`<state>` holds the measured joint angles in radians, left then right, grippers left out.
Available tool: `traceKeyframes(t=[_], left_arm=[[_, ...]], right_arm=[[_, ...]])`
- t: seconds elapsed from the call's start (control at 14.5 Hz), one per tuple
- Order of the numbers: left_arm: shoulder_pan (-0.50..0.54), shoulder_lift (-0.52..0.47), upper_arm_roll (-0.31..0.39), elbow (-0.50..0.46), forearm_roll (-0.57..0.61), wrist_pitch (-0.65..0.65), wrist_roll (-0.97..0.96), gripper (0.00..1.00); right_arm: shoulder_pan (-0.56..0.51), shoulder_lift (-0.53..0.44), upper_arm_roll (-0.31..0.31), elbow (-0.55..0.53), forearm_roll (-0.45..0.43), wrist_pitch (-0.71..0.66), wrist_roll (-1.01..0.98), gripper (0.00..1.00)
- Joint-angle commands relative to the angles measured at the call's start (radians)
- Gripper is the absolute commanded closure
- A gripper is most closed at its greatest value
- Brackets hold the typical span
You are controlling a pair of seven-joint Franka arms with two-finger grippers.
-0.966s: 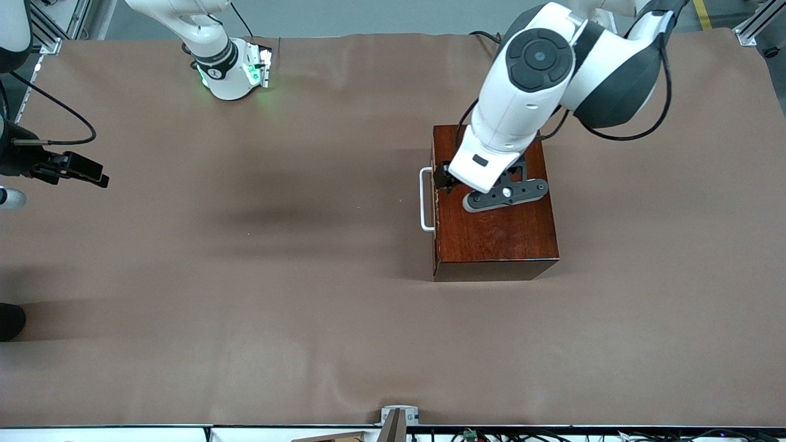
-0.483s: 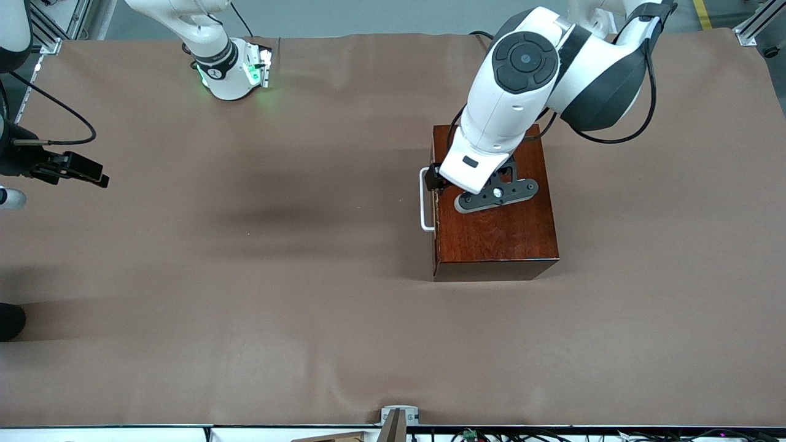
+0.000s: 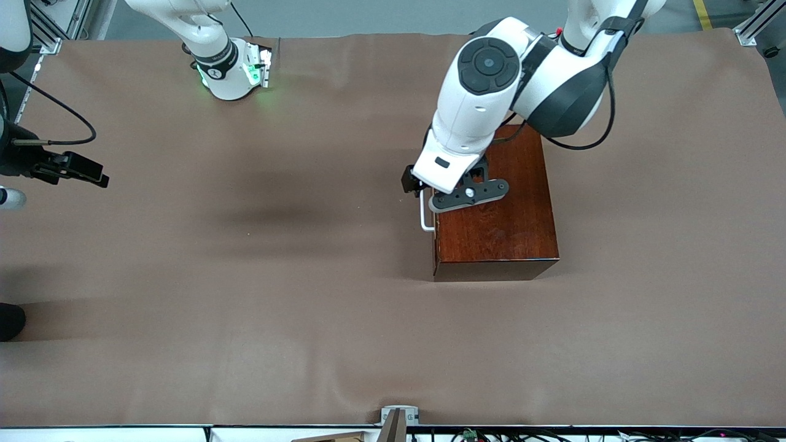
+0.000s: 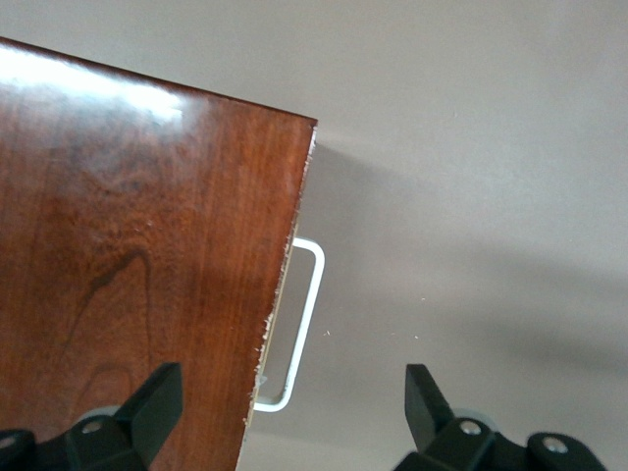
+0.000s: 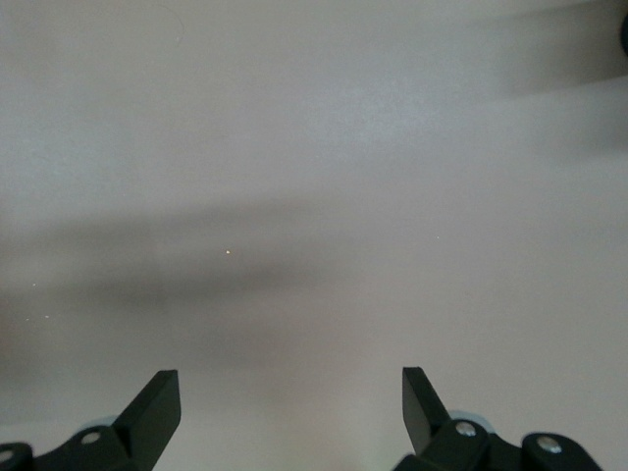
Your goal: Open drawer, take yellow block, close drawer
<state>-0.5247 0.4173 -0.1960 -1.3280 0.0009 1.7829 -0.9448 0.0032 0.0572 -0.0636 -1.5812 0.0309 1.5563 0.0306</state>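
Hovering over the handle edge of the glossy reddish-brown wooden box [image 3: 497, 209], the left gripper [image 4: 285, 412] has its black fingers [image 4: 157, 397] spread wide, one over the box top, the other over the brown table cover [image 3: 276, 276], holding nothing. The drawer is closed, its white U-shaped bar handle [image 4: 299, 324] projecting toward the right arm's end. The right gripper [image 5: 289, 412] waits apart from the box, jaws wide and empty; no yellow cube is visible.

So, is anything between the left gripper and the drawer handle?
Nothing visible. The left gripper hangs open over the box's front edge, and the white handle shows bare between its fingers. The drawer looks shut.
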Motion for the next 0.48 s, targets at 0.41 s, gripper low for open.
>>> traceKeyframes(t=[0.41], left_arm=[[-0.078,0.041,0.015,0.032,-0.001,0.066,-0.08,0.0]], right_arm=[[-0.015,-0.019,0.013,-0.013,-0.017,-0.001,-0.006,0.0]])
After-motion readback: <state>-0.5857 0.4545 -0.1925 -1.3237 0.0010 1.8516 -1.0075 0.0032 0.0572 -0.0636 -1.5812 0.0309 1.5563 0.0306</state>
